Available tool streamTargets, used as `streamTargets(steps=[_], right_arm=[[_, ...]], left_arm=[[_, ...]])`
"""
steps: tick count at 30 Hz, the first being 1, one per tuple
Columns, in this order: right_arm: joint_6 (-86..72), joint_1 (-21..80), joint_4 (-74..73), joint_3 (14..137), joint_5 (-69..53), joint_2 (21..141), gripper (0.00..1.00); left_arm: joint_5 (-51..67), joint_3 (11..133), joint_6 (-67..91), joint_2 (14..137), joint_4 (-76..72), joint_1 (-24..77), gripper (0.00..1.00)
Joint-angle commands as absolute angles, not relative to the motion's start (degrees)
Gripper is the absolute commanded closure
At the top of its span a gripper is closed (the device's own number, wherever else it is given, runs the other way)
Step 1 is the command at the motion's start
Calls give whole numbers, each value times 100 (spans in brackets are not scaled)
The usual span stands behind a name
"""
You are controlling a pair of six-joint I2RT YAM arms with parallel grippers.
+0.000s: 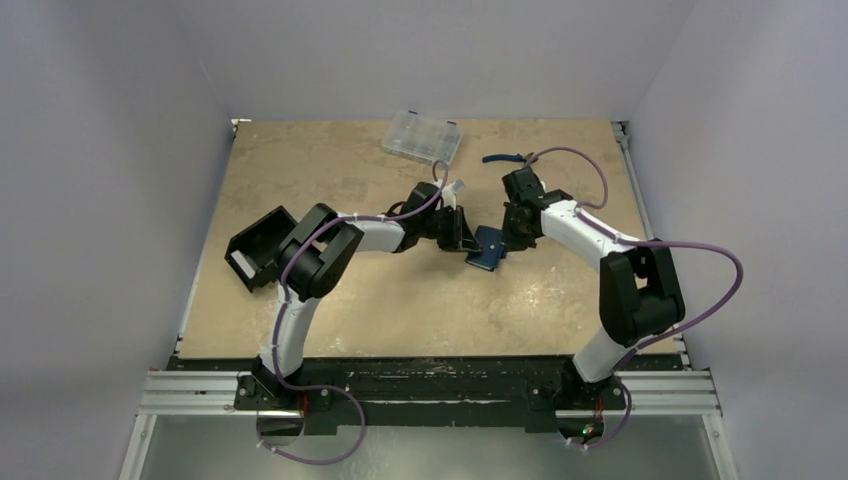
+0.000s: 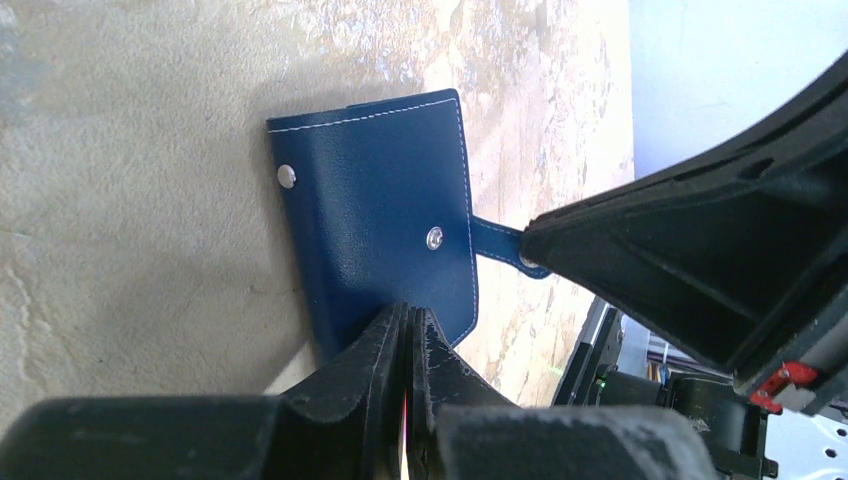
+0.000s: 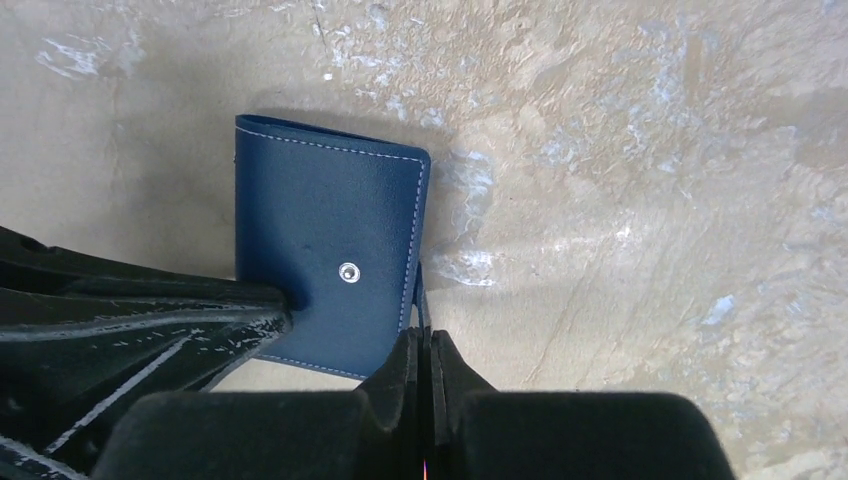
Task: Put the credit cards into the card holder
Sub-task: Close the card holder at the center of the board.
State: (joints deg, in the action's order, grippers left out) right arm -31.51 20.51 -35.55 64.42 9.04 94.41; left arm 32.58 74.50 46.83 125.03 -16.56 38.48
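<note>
The wallet (image 1: 488, 248) lies folded shut on the table (image 1: 330, 165) near its middle, with both arms crowding it from 9 and 3 o'clock. The left gripper (image 2: 408, 315) has its fingers pressed together, pinching one edge of the wallet. The right gripper (image 3: 425, 340) is clamped tight on the snap tab (image 2: 495, 238), which sticks out from the wallet's side.

From the wallet, a clear plastic case (image 1: 422, 135) sits at 11 o'clock by the far edge; its compartments are too small to tell what is in them. A small blue object (image 1: 505, 158) lies at 12 o'clock, just beyond the right wrist. A black box (image 1: 255, 250) stands well apart at 9 o'clock, with the left arm's elbow overlapping its 3 o'clock side. A pale flat piece (image 1: 240, 266) shows inside it; whether it is a card I cannot tell.
</note>
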Motion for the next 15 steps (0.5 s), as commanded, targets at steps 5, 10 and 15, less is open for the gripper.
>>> streamTargets(steps=[5, 10, 15], right_arm=[[-3020, 1612, -2493, 6274, -213, 9391, 100], [-2889, 1591, -2380, 6430, -571, 9690, 100], [-2791, 1591, -2257, 6491, -839, 9886, 100]], left_arm=[[2961, 7392, 4343, 12708, -1046, 4031, 96], [2977, 7392, 4359, 12742, -1068, 4054, 96], [2995, 7392, 4360, 12762, -1064, 4063, 97]])
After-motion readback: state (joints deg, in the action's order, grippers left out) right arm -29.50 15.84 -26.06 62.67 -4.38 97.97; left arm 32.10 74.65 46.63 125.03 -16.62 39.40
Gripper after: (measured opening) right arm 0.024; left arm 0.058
